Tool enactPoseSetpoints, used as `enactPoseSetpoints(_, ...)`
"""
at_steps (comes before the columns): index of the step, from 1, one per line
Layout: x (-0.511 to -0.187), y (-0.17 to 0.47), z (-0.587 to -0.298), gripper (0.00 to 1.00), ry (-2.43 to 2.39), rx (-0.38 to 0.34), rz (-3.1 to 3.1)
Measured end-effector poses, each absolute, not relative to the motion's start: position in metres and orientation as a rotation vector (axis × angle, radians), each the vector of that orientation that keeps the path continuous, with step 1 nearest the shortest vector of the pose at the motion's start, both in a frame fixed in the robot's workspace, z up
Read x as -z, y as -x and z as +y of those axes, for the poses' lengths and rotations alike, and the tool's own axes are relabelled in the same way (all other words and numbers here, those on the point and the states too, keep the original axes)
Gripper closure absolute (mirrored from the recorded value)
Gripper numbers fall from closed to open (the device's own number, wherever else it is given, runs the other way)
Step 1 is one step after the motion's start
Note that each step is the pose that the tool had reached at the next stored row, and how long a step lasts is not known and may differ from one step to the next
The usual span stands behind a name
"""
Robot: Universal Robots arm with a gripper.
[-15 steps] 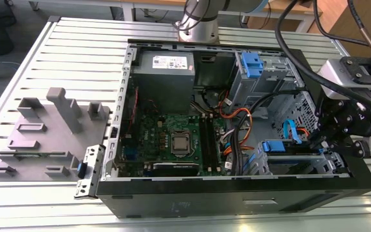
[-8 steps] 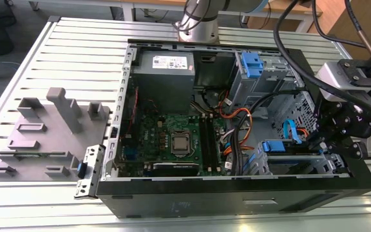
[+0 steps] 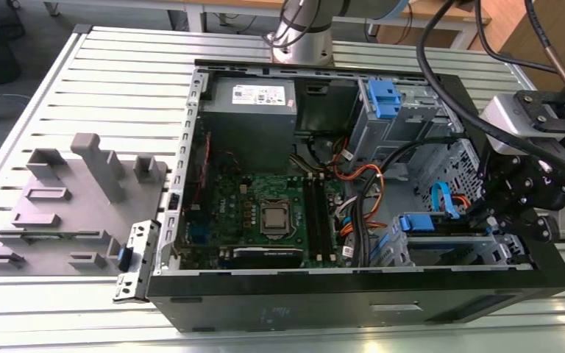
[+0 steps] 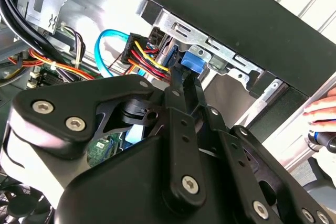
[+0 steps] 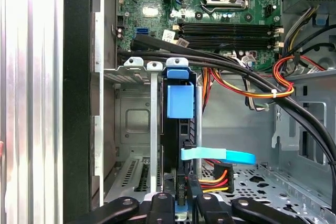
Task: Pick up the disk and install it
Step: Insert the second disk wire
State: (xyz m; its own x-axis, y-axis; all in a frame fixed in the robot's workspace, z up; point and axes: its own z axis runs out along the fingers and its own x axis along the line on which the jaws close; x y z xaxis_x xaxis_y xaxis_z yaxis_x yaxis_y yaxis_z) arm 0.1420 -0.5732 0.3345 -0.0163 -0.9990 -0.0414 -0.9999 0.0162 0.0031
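Note:
The disk (image 5: 180,129) stands on edge in a slot of the metal drive cage (image 5: 131,119) at the case's front. Its blue end tab (image 5: 179,100) points toward the motherboard. In the exterior view the tab (image 3: 415,221) shows in the lower cage on the right side. My gripper (image 5: 181,199) reaches into the case from the exterior view's right (image 3: 494,220), and its black fingers are pressed together on the disk's near end. In the second wrist view the fingers (image 4: 184,90) run up to the blue tab (image 4: 192,64).
A light blue data cable (image 5: 220,156) and red-yellow power wires (image 5: 218,181) lie right beside the disk. Thick black cables (image 5: 236,74) cross above the cage. The motherboard (image 3: 263,213), power supply (image 3: 253,103) and upper blue clip (image 3: 384,99) are further in. A hand (image 4: 321,109) rests outside the case.

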Motion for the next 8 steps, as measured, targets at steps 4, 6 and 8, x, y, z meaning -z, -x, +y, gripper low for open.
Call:
enactPoseSetpoints(4, -0.3345, -0.142, -0.5732, 0.84, 2.184, -0.049, 2.22)
enactPoseSetpoints(6, -0.3345, -0.142, -0.5732, 0.84, 2.184, -0.049, 2.22)
enactPoseSetpoints(8, -0.3344, -0.142, -0.5732, 0.84, 2.184, -0.049, 2.22)
